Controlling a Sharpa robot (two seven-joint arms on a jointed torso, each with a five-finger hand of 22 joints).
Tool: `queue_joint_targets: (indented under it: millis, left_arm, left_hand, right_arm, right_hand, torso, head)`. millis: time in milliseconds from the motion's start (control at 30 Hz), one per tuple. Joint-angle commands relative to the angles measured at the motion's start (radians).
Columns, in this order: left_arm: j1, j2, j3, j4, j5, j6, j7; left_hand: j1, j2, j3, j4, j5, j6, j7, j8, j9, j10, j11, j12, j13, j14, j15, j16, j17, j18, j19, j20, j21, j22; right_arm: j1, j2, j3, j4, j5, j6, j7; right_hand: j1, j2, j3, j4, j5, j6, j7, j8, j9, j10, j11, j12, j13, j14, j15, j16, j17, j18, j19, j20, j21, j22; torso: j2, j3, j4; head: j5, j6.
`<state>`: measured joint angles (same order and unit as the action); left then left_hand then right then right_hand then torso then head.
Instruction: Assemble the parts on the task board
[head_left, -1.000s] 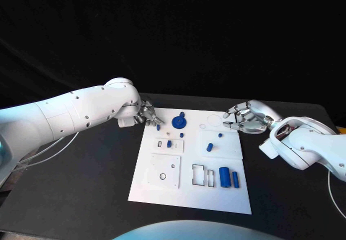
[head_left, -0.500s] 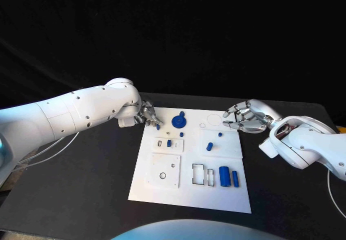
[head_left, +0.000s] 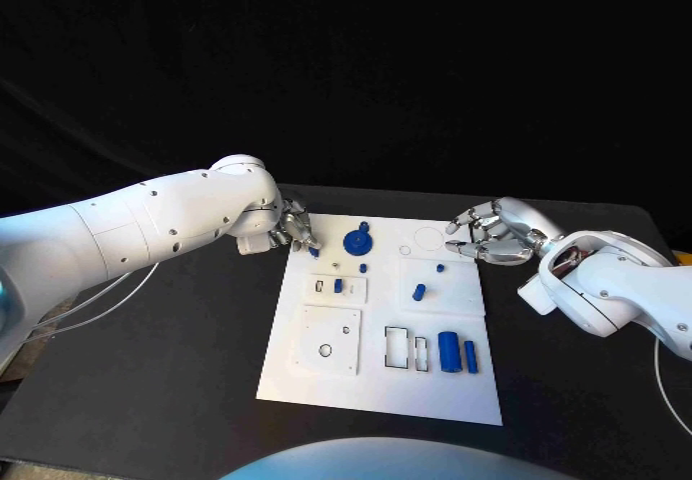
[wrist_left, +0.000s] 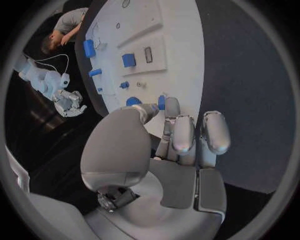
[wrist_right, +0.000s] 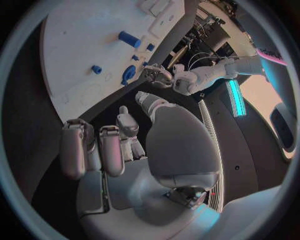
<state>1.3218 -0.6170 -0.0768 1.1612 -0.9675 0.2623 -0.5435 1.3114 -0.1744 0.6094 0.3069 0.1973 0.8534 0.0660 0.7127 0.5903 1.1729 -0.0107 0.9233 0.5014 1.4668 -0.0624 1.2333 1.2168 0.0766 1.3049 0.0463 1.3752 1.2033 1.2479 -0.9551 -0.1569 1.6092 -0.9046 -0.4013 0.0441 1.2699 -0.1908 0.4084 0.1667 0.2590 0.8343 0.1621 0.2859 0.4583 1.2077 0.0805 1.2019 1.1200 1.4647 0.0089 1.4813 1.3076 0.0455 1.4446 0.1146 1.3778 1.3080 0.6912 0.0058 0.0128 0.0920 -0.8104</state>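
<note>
The left hand (head_left: 293, 231) sits at the far left corner of the task board (head_left: 382, 385), fingers curled downward with their tips over the board's edge; a small blue part (head_left: 315, 252) lies right at the fingertips, but whether it is pinched I cannot tell. The right hand (head_left: 490, 237) hovers just off the board's far right corner, fingers loosely curled and apart, holding nothing. On the board, a round blue disc part (head_left: 358, 240) lies near the far edge just beside the left hand, small blue pegs (head_left: 420, 293) stand around the middle, and two blue cylinders (head_left: 457, 354) lie side by side near the right edge. Bare black table (head_left: 159, 390) stretches to both sides and in front of the board
</note>
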Motion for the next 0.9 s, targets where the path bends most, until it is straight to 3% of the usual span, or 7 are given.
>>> queue_joint_targets:
  millis: [33,400,567,667,900]
  left_arm:
    - [0.0,-0.007,0.001,0.009,0.068,-0.024,0.008]
    - [-0.001,-0.067,0.008,0.09,0.133,-0.064,0.001]
    - [-0.002,-0.119,0.01,0.169,0.145,-0.092,0.004]
    - [-0.009,-0.147,0.01,0.219,0.129,-0.103,0.011]
    - [-0.03,-0.175,0.009,0.282,0.082,-0.146,0.013]
  left_hand:
    - [-0.015,-0.009,0.157,-0.141,-0.004,-0.008,-0.002,0.012,0.08,0.011,-0.001,0.009,0.013,0.008,-0.007,-0.001,0.002,0.006,0.011,-0.001,0.005,0.004]
    - [-0.041,-0.023,0.198,-0.167,-0.003,-0.007,-0.004,0.025,0.09,0.031,-0.003,0.033,0.044,0.008,-0.009,0.0,0.003,0.004,0.018,-0.002,0.012,0.016]
    - [-0.055,-0.034,0.225,-0.184,0.001,-0.001,-0.007,0.033,0.095,0.046,-0.006,0.049,0.066,0.009,-0.012,0.001,0.004,0.001,0.029,-0.004,0.021,0.032]
    - [-0.063,-0.042,0.244,-0.194,0.003,0.001,-0.008,0.037,0.097,0.049,-0.008,0.051,0.067,0.009,-0.013,0.001,0.004,-0.002,0.039,-0.006,0.029,0.046]
    - [-0.085,-0.061,0.282,-0.213,0.011,0.011,-0.012,0.046,0.102,0.07,-0.012,0.069,0.092,0.01,-0.017,0.002,0.005,-0.006,0.054,-0.01,0.042,0.068]
  right_arm:
    - [-0.001,0.001,0.0,0.0,-0.006,0.004,0.002]
    - [-0.001,0.001,0.0,-0.001,-0.006,0.003,0.003]
    - [-0.001,0.0,0.0,-0.001,-0.006,0.003,0.003]
    - [-0.001,-0.001,0.0,-0.002,-0.006,0.003,0.003]
    - [-0.001,-0.001,0.0,-0.002,-0.006,0.003,0.004]
  right_hand:
    - [-0.005,0.004,0.001,0.007,-0.002,-0.005,0.002,0.004,0.001,-0.004,-0.001,-0.004,0.0,0.058,-0.004,-0.006,0.065,0.008,-0.007,-0.003,-0.004,0.123]
    - [-0.005,0.004,0.001,0.007,-0.001,-0.005,0.002,0.004,0.001,-0.004,-0.001,-0.004,-0.001,0.057,-0.004,-0.007,0.064,0.008,-0.008,-0.003,-0.006,0.122]
    - [-0.005,0.004,0.001,0.007,-0.001,-0.005,0.002,0.004,0.001,-0.004,-0.001,-0.004,-0.001,0.057,-0.004,-0.007,0.064,0.008,-0.008,-0.003,-0.006,0.122]
    - [-0.005,0.004,0.001,0.007,-0.001,-0.005,0.002,0.004,0.001,-0.004,-0.001,-0.004,-0.001,0.057,-0.004,-0.007,0.064,0.008,-0.008,-0.003,-0.006,0.122]
    - [-0.005,0.004,0.001,0.007,-0.001,-0.005,0.002,0.004,0.001,-0.004,-0.001,-0.004,-0.001,0.057,-0.004,-0.007,0.064,0.008,-0.008,-0.003,-0.006,0.122]
  torso:
    - [0.0,-0.0003,0.0007]
    - [-0.002,0.0009,0.0027]
    - [-0.002,0.0005,0.0036]
    - [-0.003,-0.0005,0.0044]
    - [-0.004,0.0004,0.0045]
  head:
    - [0.0,-0.001]
    - [0.001,0.0]
    - [0.003,-0.002]
    - [0.005,-0.002]
    - [0.007,-0.005]
